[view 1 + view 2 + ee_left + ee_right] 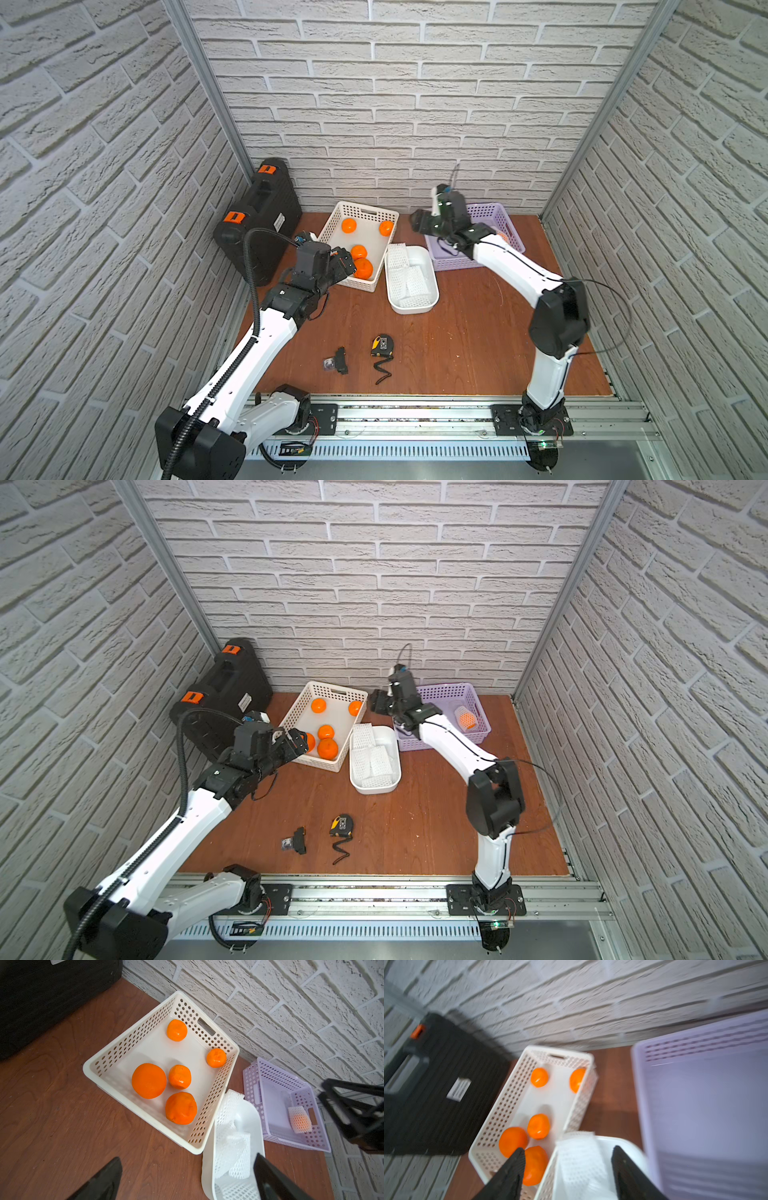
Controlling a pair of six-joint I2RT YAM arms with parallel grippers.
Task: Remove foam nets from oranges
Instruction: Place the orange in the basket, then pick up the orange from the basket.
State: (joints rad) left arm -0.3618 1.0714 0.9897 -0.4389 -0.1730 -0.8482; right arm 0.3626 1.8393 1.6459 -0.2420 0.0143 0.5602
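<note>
Several bare oranges (pixel 358 252) (pixel 149 1080) lie in the white perforated basket (pixel 365 208). Beside it, a white tub (pixel 432 286) holds several empty foam nets (pixel 409 278) (pixel 236 1147). One orange still wrapped in a foam net (pixel 466 717) (pixel 300 1120) lies in the purple basket (pixel 449 688). My left gripper (pixel 347 264) (pixel 187 1157) hangs open and empty over the white basket's near corner. My right gripper (pixel 417 222) (pixel 568 1148) is raised above the tub's far end, open, with nothing between its fingers. That wrist view is blurred.
A black case with orange latches (pixel 266 216) leans at the back left, close to my left arm. A tape measure (pixel 382 345) and a small black part (pixel 338 360) lie on the wooden table toward the front. Brick walls enclose three sides.
</note>
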